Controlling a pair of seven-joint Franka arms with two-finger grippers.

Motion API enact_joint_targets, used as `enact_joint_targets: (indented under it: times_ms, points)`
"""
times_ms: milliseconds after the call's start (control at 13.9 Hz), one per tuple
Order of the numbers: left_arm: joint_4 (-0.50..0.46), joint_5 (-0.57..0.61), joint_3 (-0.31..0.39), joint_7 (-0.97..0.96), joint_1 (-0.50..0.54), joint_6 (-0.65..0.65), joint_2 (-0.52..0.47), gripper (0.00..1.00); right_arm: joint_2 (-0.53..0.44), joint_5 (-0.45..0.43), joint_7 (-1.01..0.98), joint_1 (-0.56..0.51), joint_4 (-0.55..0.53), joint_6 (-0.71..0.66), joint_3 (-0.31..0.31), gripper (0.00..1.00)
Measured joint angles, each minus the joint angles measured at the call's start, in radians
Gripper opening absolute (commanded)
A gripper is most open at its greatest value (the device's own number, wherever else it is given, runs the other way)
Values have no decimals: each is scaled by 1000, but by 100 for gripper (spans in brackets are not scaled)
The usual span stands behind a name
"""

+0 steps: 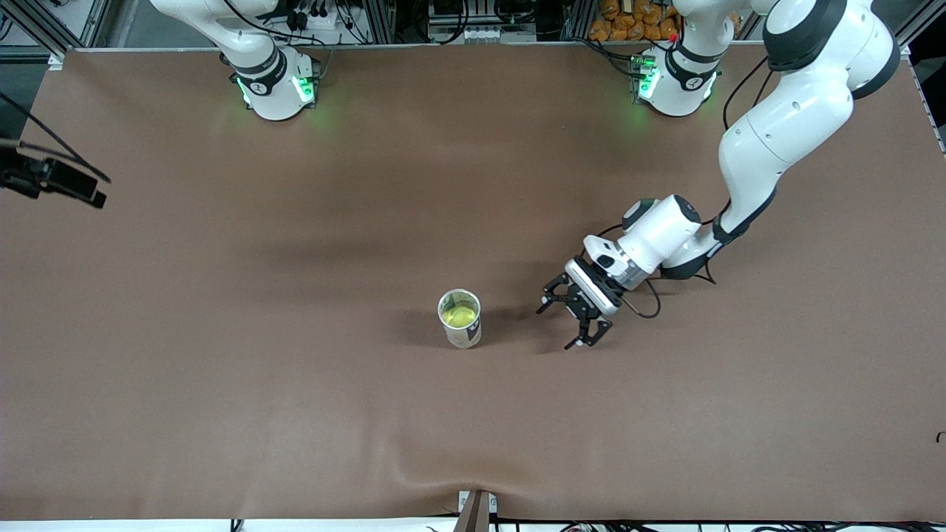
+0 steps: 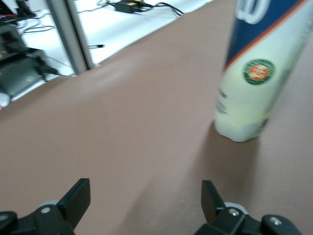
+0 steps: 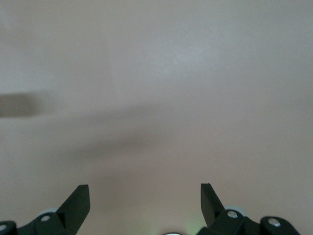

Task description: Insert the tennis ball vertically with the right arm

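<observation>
A clear tennis-ball can (image 1: pixel 460 319) stands upright near the middle of the brown table, its mouth open at the top. A yellow tennis ball (image 1: pixel 460 316) lies inside it. My left gripper (image 1: pixel 558 325) hangs low beside the can, toward the left arm's end of the table, open and holding nothing. In the left wrist view the can (image 2: pixel 254 83) shows its blue label and green-and-orange badge ahead of the open left gripper (image 2: pixel 145 196). My right gripper (image 3: pixel 145 198) is open over bare brown cloth. It shows at the left edge of the front view, high above the table.
My black right gripper (image 1: pixel 52 181) sticks in over the table's edge at the right arm's end. The cloth has a crease above a clamp (image 1: pixel 477 510) at the edge nearest the front camera. An aluminium post (image 2: pixel 68 34) and cables stand off the table.
</observation>
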Motion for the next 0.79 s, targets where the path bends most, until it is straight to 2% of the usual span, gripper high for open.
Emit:
enact_joint_targets:
  times_ms: [144,288,431,575,791]
  points:
    - [10,0,-24,-34,35,0,-2,100,-63,-2,-13,-6,-96,35,-2,100]
    - [51,1,-33,-91,40,-1,-7,100,-94,-5,-16,-7,-148,61,-3,100]
    - [133,-1,-36,-142,27,-19,-8,100,-87,-10,-16,-7,-137,78,-3,100]
    - [223,-16,-36,-204,6,-90,-9,100,-68,-13,-16,-7,-74,59,-3,100]
    - [296,-66,-31,-279,-11,-172,-9,100,-56,-13,-16,-10,-13,-5,-3,100]
